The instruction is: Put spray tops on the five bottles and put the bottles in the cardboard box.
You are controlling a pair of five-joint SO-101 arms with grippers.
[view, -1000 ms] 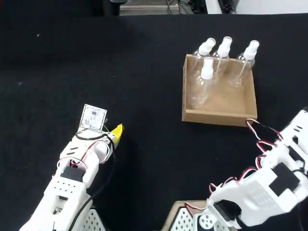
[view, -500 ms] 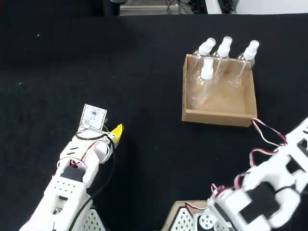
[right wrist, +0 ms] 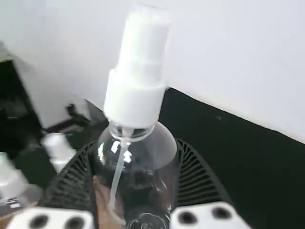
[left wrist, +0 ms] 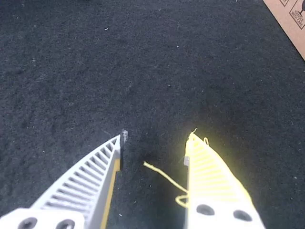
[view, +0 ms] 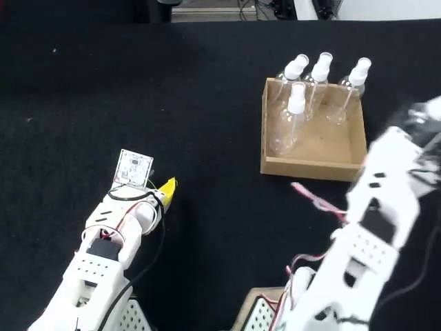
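Four bottles [view: 295, 117] boxed, fifth bottle [right wrist: 136, 148] now raised

Robotics lab, seemingly. Black cloth-covered worktop [view: 138, 83]; white plastic left arm [view: 103, 265] and right arm [view: 375, 227] with exposed red-and-white wires [view: 313, 200]; cable tangle [view: 255, 8] on floor behind; bare white wall [right wrist: 238, 47].

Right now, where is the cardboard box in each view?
High view: cardboard box right of centre, holding four capped bottles.
Left wrist view: its corner at the frame edge, beyond the left end effector.
Right wrist view: too blurred to tell behind the fifth bottle.
Shared landmark: black table cover.
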